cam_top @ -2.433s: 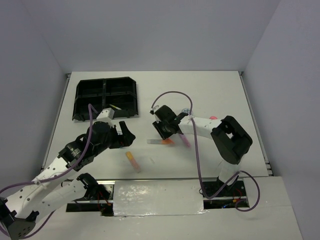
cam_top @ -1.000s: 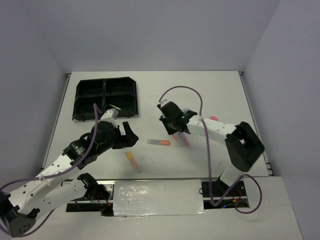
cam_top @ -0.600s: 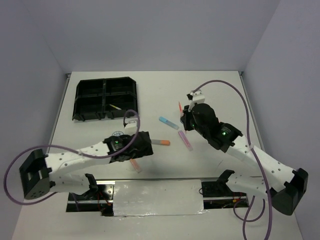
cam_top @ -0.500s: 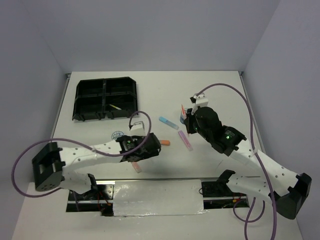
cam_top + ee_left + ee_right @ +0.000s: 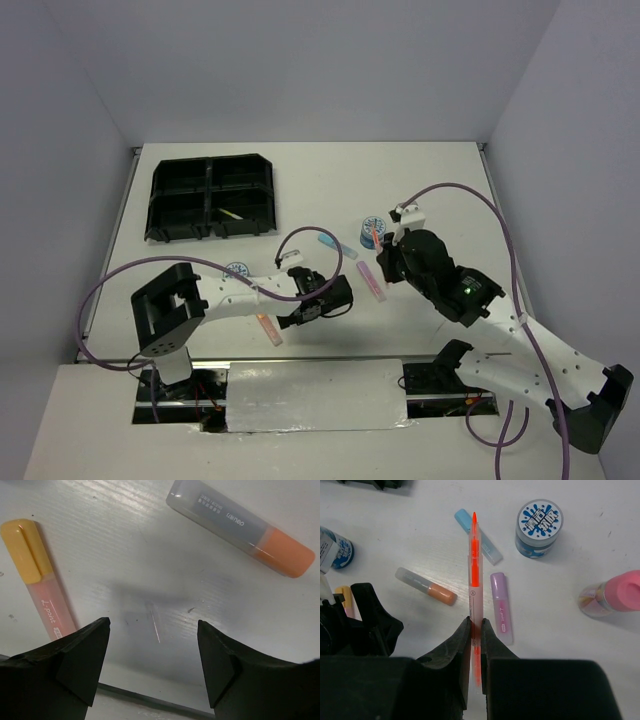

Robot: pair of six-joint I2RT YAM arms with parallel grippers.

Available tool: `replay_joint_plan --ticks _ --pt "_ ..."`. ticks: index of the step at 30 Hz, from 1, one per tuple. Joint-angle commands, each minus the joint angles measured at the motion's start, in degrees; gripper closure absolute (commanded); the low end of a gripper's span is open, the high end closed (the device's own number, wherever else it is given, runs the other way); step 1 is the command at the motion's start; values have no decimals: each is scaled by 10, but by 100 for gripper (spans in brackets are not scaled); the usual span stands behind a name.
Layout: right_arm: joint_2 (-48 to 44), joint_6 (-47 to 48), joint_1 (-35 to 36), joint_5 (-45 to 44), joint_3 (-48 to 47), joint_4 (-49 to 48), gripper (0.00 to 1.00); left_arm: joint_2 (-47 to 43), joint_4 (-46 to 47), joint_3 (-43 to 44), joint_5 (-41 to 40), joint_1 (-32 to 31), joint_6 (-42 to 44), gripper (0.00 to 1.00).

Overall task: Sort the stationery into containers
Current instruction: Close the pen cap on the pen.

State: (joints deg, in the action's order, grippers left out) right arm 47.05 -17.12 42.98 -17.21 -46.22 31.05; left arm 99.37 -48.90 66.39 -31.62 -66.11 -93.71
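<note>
My right gripper (image 5: 475,622) is shut on a thin red-orange pen (image 5: 474,570) and holds it above the table; in the top view the gripper (image 5: 383,252) is near the table's middle. Below it lie a blue marker (image 5: 479,536), a purple marker (image 5: 501,607), a grey marker with an orange cap (image 5: 426,586), a blue tub (image 5: 538,527) and a pink-capped bottle (image 5: 612,594). My left gripper (image 5: 154,630) is open and empty, low over bare table between a yellow-capped marker (image 5: 37,580) and the orange-capped marker (image 5: 240,527). The black tray (image 5: 165,200) is far left.
A second blue tub (image 5: 237,270) stands just beyond the left arm's forearm. A thin yellow pen (image 5: 232,214) lies in the tray's near right compartment. The left gripper (image 5: 338,297) is close to the table's near edge. The arms' bases stand along the front.
My left gripper has moved right along the near part of the table, past the yellow-capped marker. My right gripper still holds the red-orange pen and has shifted slightly right and risen.
</note>
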Motion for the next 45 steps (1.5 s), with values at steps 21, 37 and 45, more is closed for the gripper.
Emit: replay_joint_plan --ticks 21,37,45 --pt "-35 14 11 26 10 -17 100 46 22 -14 59 -7 -28 37" --pt "-44 22 11 65 4 -24 100 25 89 -74 79 10 3 97" --pt "-103 -19 12 211 103 -160 100 -157 182 -87 3 9 169 100"
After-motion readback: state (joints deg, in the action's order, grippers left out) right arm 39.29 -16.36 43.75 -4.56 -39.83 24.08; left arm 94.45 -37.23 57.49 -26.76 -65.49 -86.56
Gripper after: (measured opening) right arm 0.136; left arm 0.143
